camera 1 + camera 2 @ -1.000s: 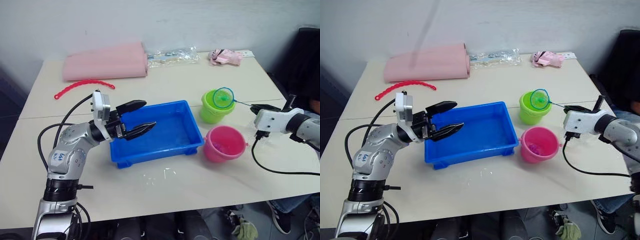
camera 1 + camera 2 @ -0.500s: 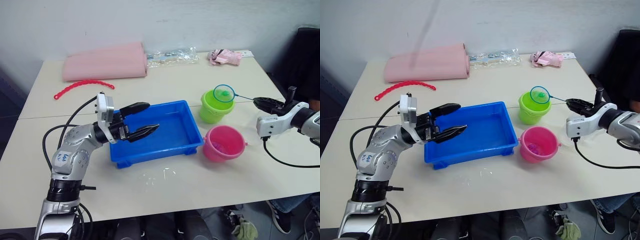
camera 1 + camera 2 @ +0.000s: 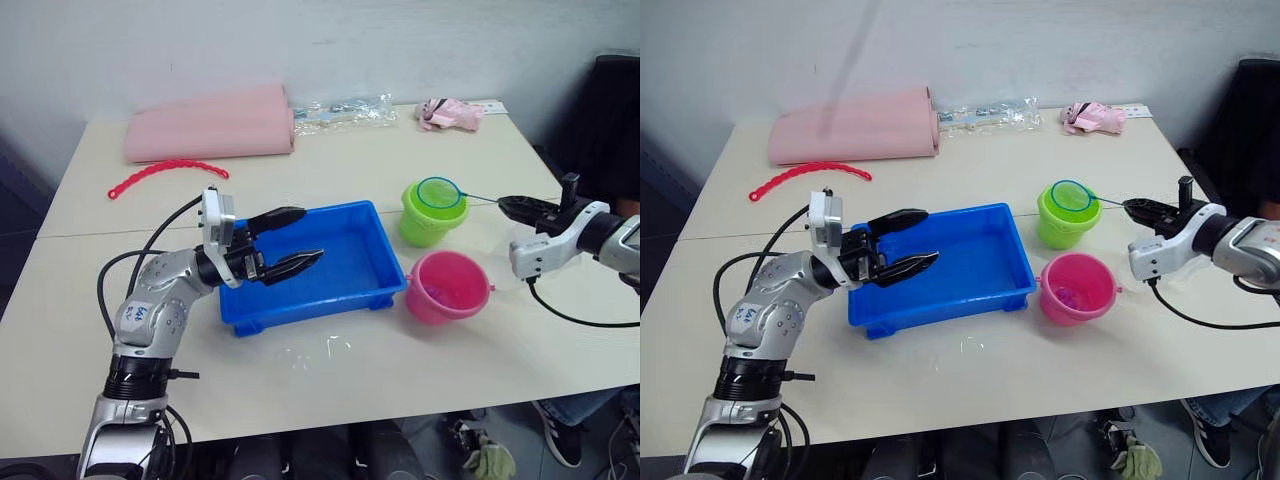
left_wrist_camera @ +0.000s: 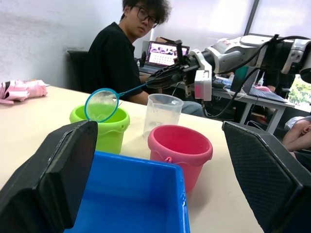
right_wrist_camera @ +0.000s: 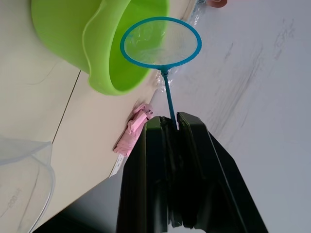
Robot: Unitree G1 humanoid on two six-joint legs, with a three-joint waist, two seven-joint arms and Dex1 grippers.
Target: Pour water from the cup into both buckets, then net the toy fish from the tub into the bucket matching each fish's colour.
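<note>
Your right claw (image 5: pixel 173 127) is pinched tight on the thin handle of the net (image 3: pixel 438 192), holding it out so the hoop sits right over the mouth of the green bucket (image 3: pixel 428 218), tilted steeply above the rim. From your right wrist view the mesh looks empty, but it's see-through enough that I wouldn't swear to it.

Your left claw (image 3: pixel 292 242) is spread wide with nothing in it, hanging over the left end of the blue tub (image 3: pixel 345 262), fingers pointing across it toward the buckets.

The tub sits mid-counter (image 3: pixel 330 380), and I can't make out any fish in it from the head views. The pink bucket (image 3: pixel 447 288) stands just beside the tub's right end, with the green one right behind it, a bit further from you. There's something small and pink/magenta down in the bottom of the pink bucket, too small to say for sure what it is. The clear cup (image 4: pixel 162 116) shows up in your left wrist view, standing upright on the counter behind the two buckets, between them.

There are a few wet-looking spots on the counter in front of the tub.
</note>
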